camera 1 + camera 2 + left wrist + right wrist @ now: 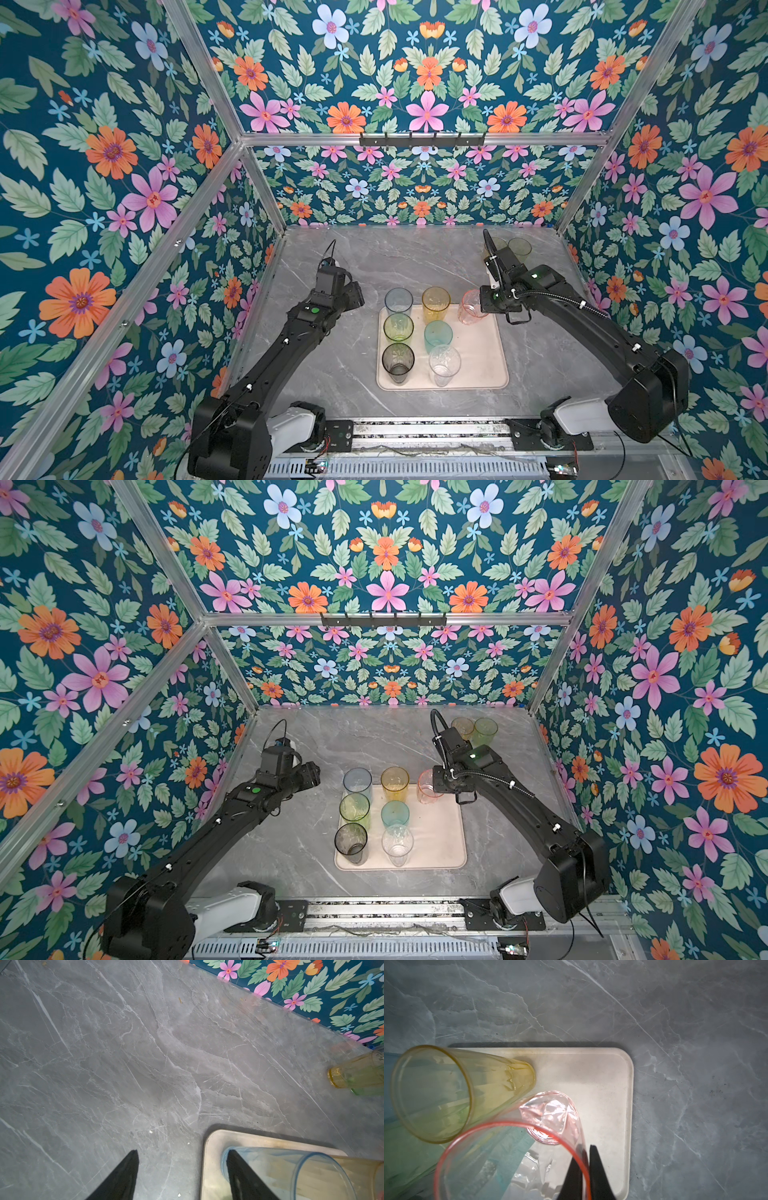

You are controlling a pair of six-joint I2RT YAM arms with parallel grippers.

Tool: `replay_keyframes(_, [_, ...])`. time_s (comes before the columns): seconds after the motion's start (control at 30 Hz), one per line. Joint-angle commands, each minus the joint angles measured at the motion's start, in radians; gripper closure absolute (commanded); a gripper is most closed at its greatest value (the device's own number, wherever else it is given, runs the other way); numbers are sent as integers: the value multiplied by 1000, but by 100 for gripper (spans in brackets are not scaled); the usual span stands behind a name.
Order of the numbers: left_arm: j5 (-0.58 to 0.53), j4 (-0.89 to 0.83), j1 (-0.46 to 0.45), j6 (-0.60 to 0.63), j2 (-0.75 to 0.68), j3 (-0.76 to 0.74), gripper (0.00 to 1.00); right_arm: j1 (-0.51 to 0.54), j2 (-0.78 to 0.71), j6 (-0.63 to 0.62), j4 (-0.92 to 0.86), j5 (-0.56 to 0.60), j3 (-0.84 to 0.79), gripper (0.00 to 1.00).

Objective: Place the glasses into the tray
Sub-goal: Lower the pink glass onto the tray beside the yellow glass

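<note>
Nearest me on the tray (pixel 482 361), the smoky dark glass (pixel 397 360) and the clear patterned glass (pixel 444 362) stand upright side by side; just behind them come the yellow-green glass (pixel 398 327) and the teal glass (pixel 438 333), upright too; then the far row, with the blue-grey glass (pixel 398 300) at the tray's far left corner and the tall amber glass (pixel 435 302) next to it; that makes six standing in two columns.

Over the far right corner my right tool (pixel 586 1155) is pinched narrow on the rim of the pink glass (pixel 550 1111), one finger inside the wall and one outside; the glass leans, its base over the tray just beside the tall amber glass; I cannot tell whether it touches down.

My left tool (pixel 182 1153) hangs wide over the grey marble surface (pixel 124 1064), holding nothing, just off the tray's far left corner and beside the blue-grey glass.

Farthest off, in the back right corner of the surface, a short amber glass (pixel 462 727) and a green glass (pixel 485 730) stand close together, well apart from the tray.
</note>
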Motion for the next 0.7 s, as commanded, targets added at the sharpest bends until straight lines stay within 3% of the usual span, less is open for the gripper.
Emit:
replay_keyframes(0.0, [-1,19,-1,5,3,10,30,3,4,24,40,21,-25,100])
replay_keyframes(0.67, [5,22,0,3,11,9,30,2,112,19,102,82,-64,100])
